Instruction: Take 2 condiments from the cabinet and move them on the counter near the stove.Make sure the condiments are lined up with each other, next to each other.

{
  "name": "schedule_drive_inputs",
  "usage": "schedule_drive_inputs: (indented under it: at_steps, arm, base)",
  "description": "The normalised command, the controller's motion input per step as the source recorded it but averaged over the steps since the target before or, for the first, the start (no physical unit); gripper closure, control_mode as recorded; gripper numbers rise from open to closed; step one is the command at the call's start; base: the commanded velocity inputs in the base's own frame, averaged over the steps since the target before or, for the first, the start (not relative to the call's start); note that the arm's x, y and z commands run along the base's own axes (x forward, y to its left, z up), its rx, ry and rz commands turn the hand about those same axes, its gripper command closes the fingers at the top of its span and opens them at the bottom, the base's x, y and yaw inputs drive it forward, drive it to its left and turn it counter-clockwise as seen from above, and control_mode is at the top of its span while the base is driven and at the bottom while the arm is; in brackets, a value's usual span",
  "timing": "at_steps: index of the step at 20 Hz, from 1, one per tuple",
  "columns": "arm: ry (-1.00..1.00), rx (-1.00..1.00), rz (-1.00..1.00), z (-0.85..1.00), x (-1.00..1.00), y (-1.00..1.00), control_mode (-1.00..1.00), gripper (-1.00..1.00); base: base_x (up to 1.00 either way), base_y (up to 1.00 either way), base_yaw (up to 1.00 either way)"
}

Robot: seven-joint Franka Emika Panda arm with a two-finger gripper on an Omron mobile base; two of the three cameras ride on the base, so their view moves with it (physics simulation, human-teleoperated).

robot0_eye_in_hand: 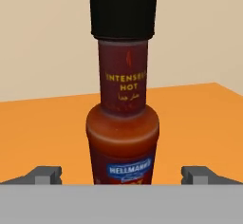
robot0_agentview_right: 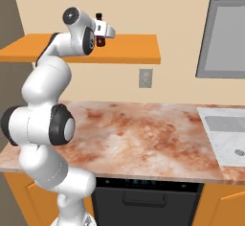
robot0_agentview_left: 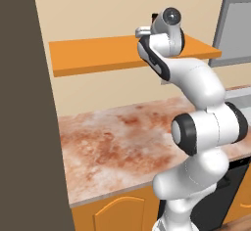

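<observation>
The dark-red glass sauce bottle with a black cap (robot0_eye_in_hand: 123, 109) stands upright on the flat orange wall shelf (robot0_eye_in_hand: 42, 128). Its neck label reads "HOT" in gold letters, and a blue label lower down reads "HELLMANN'S". The gripper (robot0_eye_in_hand: 123, 175) has its two fingers wide apart, one on each side of the bottle, not touching it.

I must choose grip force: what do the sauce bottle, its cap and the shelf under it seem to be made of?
Sauce bottle: probably glass or clear plastic; smooth, slightly glossy, dark-red sauce showing through. Cap: likely matte black plastic, no shine. Shelf: flat, uniform orange, perhaps painted wood or laminate; no grain visible.
</observation>
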Motion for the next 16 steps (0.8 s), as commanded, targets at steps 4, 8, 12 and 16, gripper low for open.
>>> schedule_drive_inputs:
  at_steps: [4, 8, 12, 16]
  arm:
    - [0.00, 0.00, -0.01, -0.04, 0.10, 0.00, -1.00, -1.00]
    - [0.00, 0.00, -0.01, -0.01, 0.06, 0.00, -1.00, -1.00]
    - [0.00, 0.00, -0.01, -0.01, 0.06, 0.00, -1.00, -1.00]
    - [0.00, 0.00, -0.01, -0.01, 0.09, 0.00, -1.00, -1.00]
  base:
    - [0.00, 0.00, 0.00]
    - [0.00, 0.00, 0.00]
    - [0.00, 0.00, 0.00]
    - [0.00, 0.00, 0.00]
